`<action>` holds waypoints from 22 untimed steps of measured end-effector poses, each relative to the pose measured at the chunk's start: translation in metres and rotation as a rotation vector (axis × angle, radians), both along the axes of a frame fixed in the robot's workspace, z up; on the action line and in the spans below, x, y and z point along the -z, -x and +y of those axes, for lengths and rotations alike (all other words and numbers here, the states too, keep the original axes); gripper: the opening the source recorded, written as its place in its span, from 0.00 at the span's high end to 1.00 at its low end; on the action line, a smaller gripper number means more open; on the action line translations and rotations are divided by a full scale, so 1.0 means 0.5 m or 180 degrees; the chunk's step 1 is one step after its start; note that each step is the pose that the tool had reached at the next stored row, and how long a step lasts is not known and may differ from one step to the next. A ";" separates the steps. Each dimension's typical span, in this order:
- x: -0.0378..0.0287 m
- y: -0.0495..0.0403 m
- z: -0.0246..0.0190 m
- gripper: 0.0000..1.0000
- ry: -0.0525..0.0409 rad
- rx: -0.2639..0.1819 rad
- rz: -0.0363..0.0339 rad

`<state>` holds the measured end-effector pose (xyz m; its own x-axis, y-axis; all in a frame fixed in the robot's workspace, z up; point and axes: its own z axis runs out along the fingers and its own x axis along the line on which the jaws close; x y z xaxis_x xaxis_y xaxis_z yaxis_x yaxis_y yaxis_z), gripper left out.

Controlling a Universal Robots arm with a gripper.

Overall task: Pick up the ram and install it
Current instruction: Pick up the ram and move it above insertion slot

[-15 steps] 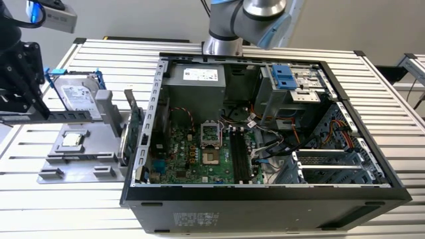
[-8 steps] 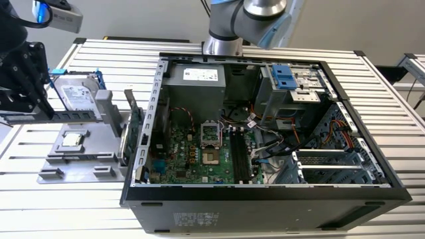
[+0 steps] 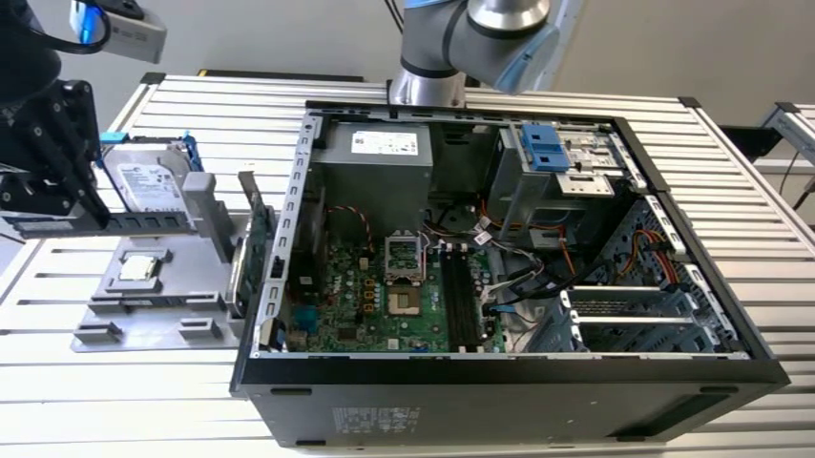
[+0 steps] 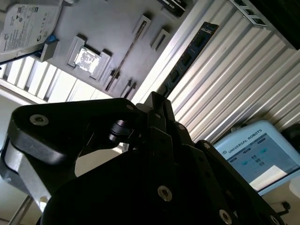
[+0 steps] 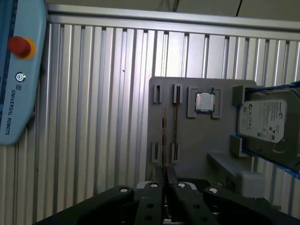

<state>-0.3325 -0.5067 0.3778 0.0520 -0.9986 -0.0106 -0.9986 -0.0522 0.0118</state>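
- Second wrist view: holding ram (image 4: pixel 190 54) between jaws closed narrowly on its faces.
- Probably light, stiff, fragile; better pinched gently, clear of chips.

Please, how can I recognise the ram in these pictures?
At the exterior view's left, beside the open computer case, stands a grey parts tray. By it the black pincer holds the ram: a long thin strip with dark chips, far narrower than the silver hard drive nearby.
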 end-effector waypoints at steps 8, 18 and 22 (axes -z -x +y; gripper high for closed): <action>0.000 -0.011 0.0000 1.00 0.0000 0.0000 0.0000; 0.000 -0.031 0.0000 1.00 0.0000 0.0000 0.0000; 0.000 -0.040 0.0000 1.00 0.0000 0.0000 0.0000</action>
